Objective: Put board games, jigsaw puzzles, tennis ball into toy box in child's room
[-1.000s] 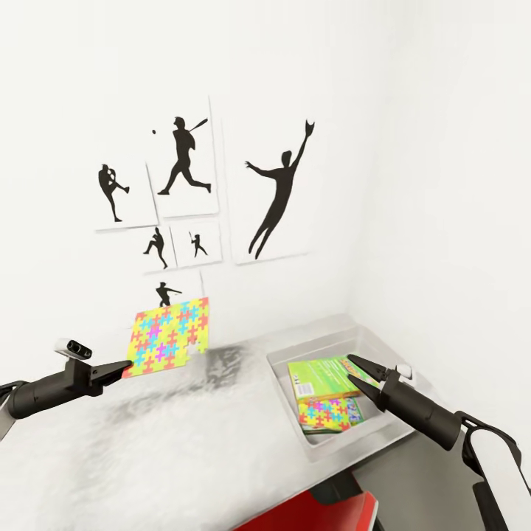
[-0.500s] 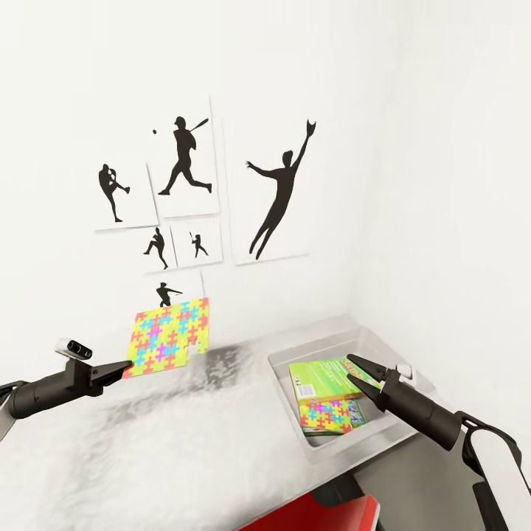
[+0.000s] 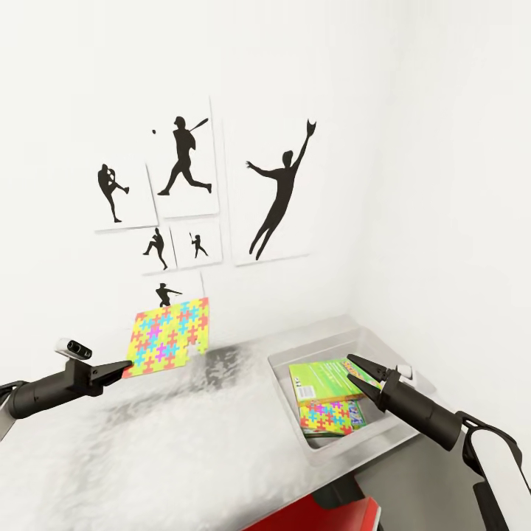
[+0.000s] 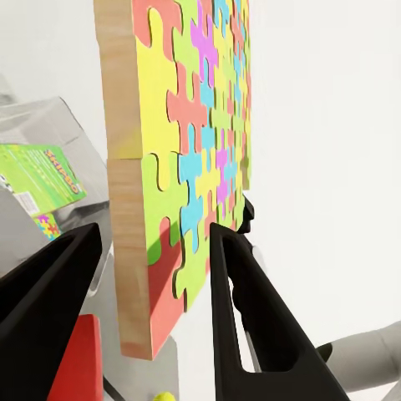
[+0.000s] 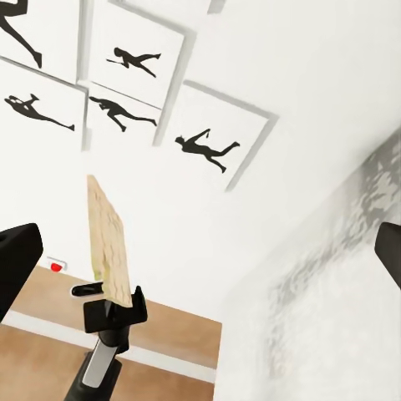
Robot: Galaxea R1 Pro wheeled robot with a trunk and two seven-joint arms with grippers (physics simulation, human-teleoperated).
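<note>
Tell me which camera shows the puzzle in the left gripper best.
The left wrist view: the puzzle fills the frame, its wooden edge and coloured pieces clear between the left gripper fingers. The head view shows its whole face, small, held upright above the table. The right wrist view shows its plain back, edge-on.

On the wall ahead of me, white picture panels (image 3: 188, 158) with black athlete silhouettes, biggest a leaping catcher (image 3: 279, 192). Below the desk edge, something red (image 3: 313, 515). My right wrist camera catches wood-plank floor (image 5: 50, 368) and a small red-marked wall fitting (image 5: 55, 266).
</note>
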